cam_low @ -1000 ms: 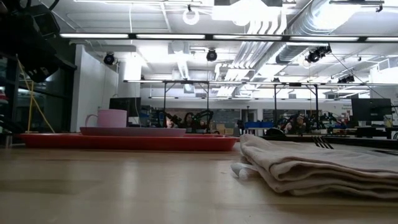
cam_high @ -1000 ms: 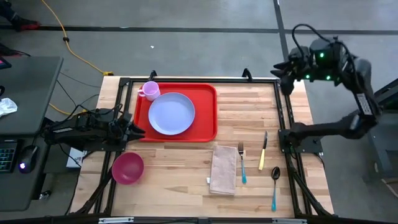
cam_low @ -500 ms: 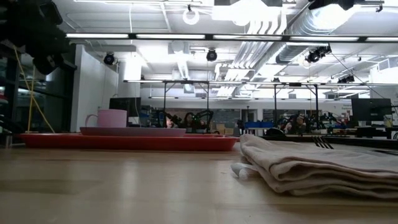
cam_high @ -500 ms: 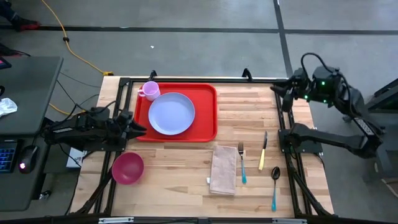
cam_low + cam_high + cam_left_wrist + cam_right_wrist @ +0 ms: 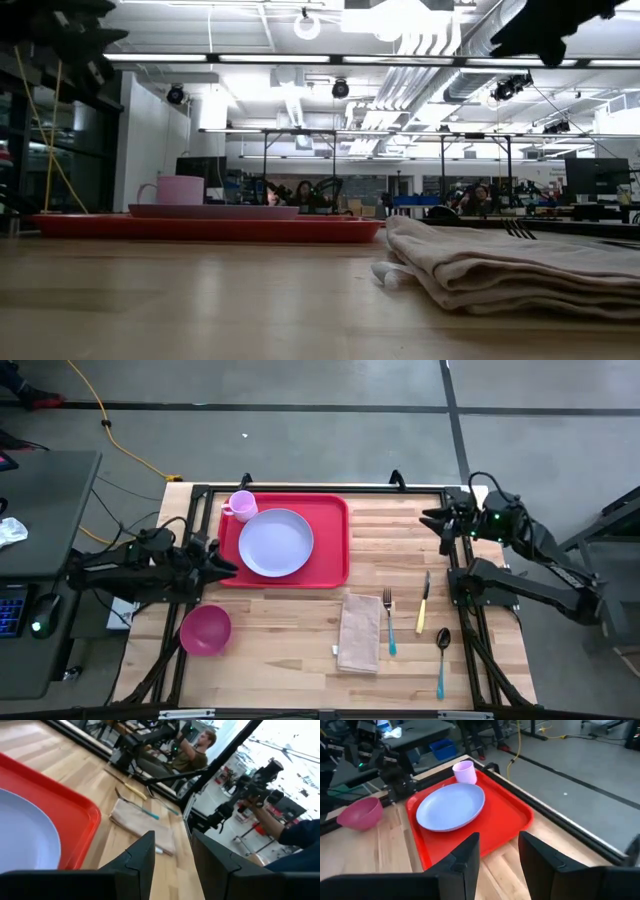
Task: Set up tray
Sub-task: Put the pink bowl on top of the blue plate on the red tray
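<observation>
No legible text, label, brand, number or sign appears on any object or surface in these views of the table and room.

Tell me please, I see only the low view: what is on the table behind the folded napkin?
Observer: A fork with a blue handle lies beside the napkin, on its right-arm side.
Operator: Are there more utensils?
Observer: Yes, a knife with a yellow handle and a spoon with a blue handle, farther toward the right arm.
Operator: I see a mug and a plate on the red tray. Is a bowl there too?
Observer: No. The pink bowl stands on the bare wood, off the tray, near the left arm.
Operator: Does any tool hold something?
Observer: No. The left tool and the right tool are both open and empty.
</observation>
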`<action>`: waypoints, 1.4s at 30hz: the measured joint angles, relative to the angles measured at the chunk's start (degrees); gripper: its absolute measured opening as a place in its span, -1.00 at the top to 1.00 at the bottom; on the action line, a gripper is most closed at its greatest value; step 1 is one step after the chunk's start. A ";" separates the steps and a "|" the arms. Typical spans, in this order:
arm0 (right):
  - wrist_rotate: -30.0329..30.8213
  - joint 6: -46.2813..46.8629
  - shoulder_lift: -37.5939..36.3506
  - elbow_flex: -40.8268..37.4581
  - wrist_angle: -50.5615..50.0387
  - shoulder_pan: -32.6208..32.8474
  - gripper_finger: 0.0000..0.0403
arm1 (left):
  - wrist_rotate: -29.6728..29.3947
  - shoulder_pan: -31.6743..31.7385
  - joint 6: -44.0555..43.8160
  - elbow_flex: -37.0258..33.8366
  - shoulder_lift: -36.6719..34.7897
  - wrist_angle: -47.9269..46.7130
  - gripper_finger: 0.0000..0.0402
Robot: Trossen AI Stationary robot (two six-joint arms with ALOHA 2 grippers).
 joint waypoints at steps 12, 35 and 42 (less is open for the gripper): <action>-2.50 2.88 -2.80 -11.66 11.11 0.00 0.43 | 1.17 -0.01 6.16 23.63 20.32 -14.44 0.20; -3.89 9.93 -12.82 -29.42 25.86 0.00 0.43 | 7.69 -11.31 -7.09 52.73 47.00 -44.71 0.20; -5.52 12.80 -13.72 -34.90 34.30 0.00 0.43 | 1.90 -22.88 -19.89 52.74 51.19 -47.30 0.20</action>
